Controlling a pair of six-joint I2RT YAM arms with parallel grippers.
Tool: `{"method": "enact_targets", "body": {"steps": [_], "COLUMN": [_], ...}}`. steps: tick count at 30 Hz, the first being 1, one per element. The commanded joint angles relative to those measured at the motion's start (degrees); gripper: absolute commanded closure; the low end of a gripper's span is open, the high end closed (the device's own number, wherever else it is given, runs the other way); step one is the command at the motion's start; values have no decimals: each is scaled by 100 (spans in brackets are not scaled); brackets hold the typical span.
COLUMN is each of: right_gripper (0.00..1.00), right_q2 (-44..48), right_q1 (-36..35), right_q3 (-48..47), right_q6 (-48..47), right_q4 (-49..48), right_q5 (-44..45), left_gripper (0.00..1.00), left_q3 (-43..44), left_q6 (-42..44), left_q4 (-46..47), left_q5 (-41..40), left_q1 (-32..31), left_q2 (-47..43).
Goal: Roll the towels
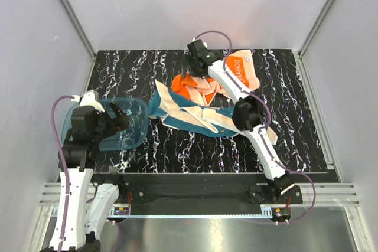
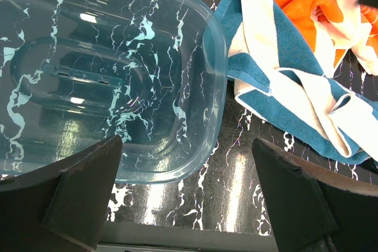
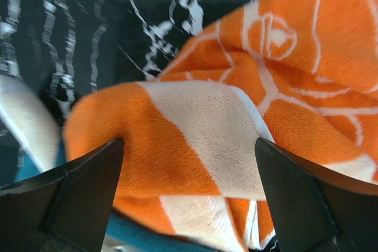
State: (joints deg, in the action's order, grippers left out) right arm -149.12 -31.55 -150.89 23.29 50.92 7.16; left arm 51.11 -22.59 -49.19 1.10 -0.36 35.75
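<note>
Right gripper [image 3: 189,146]: jaws spread wide, nothing in them, hanging close over a rumpled orange fold.
Orange towel [image 1: 190,85]: bunched up toward the back of the table, its near edge looks to lie over the teal one.
Teal towel [image 2: 298,57]: twisted, cream side showing, just beside the tray.
My take: neither is rolled yet, so I'd separate them, flatten one, then roll from a short edge.
Left gripper [image 2: 186,143]: wide open, empty, above the tray [image 2: 215,63].
Table [image 1: 283,122]: black marbled top.

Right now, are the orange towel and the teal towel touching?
Touching. The top external view shows the orange towel overlapping the teal towel with no gap between them. The left wrist view shows the same overlap.
</note>
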Motion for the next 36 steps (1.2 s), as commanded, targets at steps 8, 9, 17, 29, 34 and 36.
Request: {"method": "enact_targets", "body": {"steps": [8, 9, 17, 29, 34, 36], "right_gripper": [7, 16, 100, 100, 9, 5], "right_q2": [-705, -715, -391, 2017, 2457, 2659], "right_q1": [-79, -88, 368, 3021, 4025, 4016], "right_q3": [147, 217, 526, 621, 1402, 1789], "right_q6": [62, 62, 192, 492, 317, 159], "right_q4": [490, 472, 165, -574, -162, -196], "right_q5": [-346, -364, -285, 1805, 1393, 1254], "left_gripper": [1, 1, 1, 1, 1, 1], "left_q3": [21, 13, 30, 31, 30, 39], "left_q6": [-17, -17, -53, -88, -62, 26], "left_q4": [278, 278, 234, 208, 243, 287], "left_q5": [65, 65, -31, -93, -49, 179], "left_q1": [150, 159, 159, 159, 159, 159], "left_q2": [20, 29, 117, 178, 248, 424]}}
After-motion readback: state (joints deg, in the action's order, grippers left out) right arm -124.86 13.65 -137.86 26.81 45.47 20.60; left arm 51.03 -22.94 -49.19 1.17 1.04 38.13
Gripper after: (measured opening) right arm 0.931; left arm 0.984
